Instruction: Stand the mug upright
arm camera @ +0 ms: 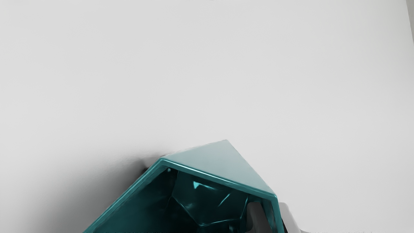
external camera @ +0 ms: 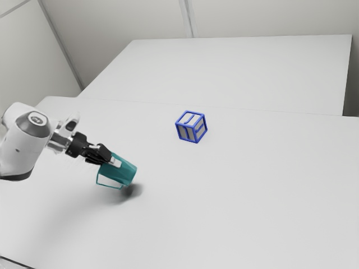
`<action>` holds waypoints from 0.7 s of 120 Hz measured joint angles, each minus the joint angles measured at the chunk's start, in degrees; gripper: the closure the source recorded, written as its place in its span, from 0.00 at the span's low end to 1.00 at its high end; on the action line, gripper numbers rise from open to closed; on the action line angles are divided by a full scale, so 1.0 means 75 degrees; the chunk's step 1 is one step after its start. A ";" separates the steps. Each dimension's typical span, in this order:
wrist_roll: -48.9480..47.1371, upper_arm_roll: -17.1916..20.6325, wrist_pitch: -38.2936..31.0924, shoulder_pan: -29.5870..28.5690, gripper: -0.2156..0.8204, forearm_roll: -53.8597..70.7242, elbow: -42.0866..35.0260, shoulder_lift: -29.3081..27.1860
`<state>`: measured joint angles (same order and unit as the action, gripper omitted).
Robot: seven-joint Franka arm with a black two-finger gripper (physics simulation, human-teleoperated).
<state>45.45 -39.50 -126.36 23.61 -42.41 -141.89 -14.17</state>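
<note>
The hand grasps the tilted mug by its wall, one finger inside; the cube sits well apart from the mug.

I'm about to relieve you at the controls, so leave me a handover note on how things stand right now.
Hand: shut on the mug's wall, one finger inside the mug, the other outside.
Mug: teal, tilted, mouth toward the hand, base toward the exterior view's right, handle on the underside. A dark shadow lies below it; I can't tell whether any part touches the table.
Blue-edged block: on the table, apart from the mug.
Done: mug gripped.
Left: turn it upright, set its base flat, release, back off.
</note>
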 joint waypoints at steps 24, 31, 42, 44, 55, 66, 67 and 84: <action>-0.0564 0.1131 -0.0107 -0.0033 0.96 0.2283 0.1354 0.0976; -0.0713 0.1332 -0.0214 -0.0017 0.96 0.2911 0.1627 0.1290; -0.0922 0.1630 -0.0515 -0.0014 0.96 0.3699 0.1760 0.1632; -0.0957 0.1676 -0.0572 -0.0009 0.96 0.3818 0.1772 0.1682; -0.1154 0.2041 -0.0880 -0.0097 0.96 0.4415 0.1798 0.1864; -0.1378 0.2241 -0.1116 -0.0018 0.96 0.4968 0.1803 0.1956; -0.1400 0.2252 -0.1133 -0.0004 0.96 0.5017 0.1803 0.1959; -0.1769 0.2411 -0.1367 0.0261 0.96 0.5709 0.1729 0.1977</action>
<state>32.18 -21.42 -136.61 25.56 0.41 -128.92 0.66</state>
